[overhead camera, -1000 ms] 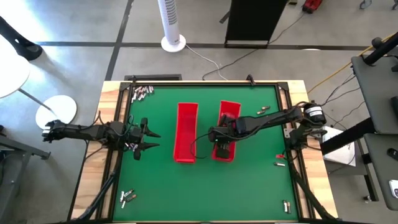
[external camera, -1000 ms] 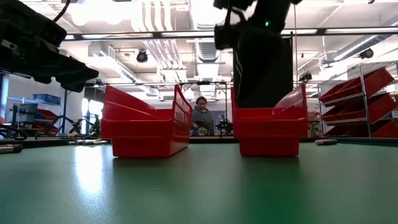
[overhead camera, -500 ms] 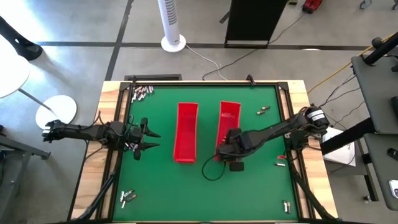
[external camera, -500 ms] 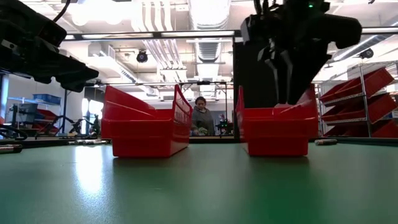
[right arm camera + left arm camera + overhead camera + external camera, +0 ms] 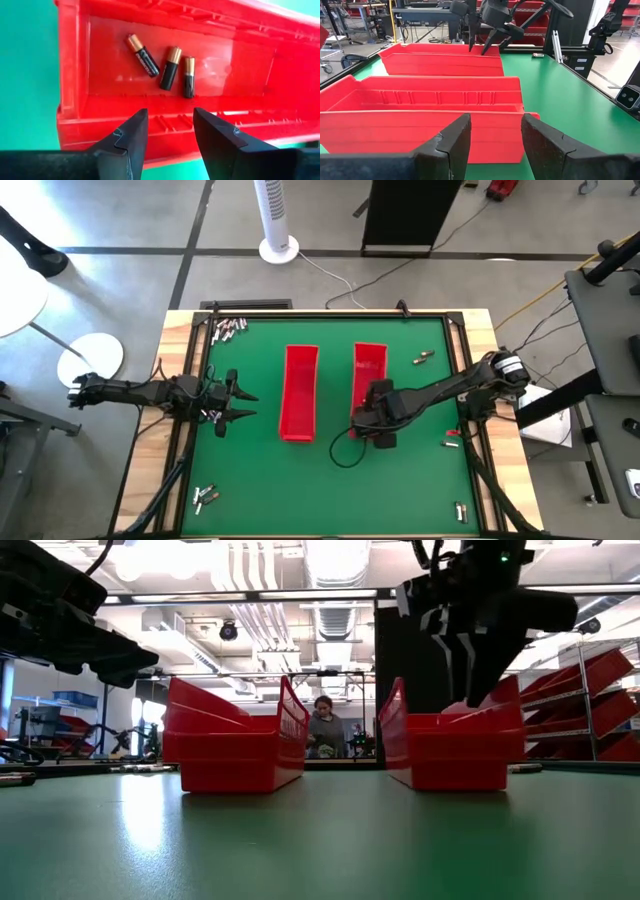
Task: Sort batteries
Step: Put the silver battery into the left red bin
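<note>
Batteries (image 5: 167, 64): 3 in R tray (image 5: 75, 75) | R hand (image 5: 169, 131) spread, empty, above | next: lift clear, go 4 o'clock strays | L hand (image 5: 495, 142) spread, idle 9 o'clock.

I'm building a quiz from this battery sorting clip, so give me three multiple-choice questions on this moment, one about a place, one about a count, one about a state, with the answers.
1. Where is the right gripper?
A. over the near end of the right long red plastic tray
B. at the table's far left corner
C. beside the white fan

2. How many small black-and-copper cylindrical batteries show on that tray's floor in the right wrist view?
A. none
B. three
C. seven

3. How does the left gripper stand?
A. shut on a battery
B. gripping the left tray's rim
C. open and empty

Answers: 1 A, the high view shows it at that tray's near end. 2 B, three lie side by side there. 3 C, the left wrist view shows its fingers apart with nothing between.
</note>
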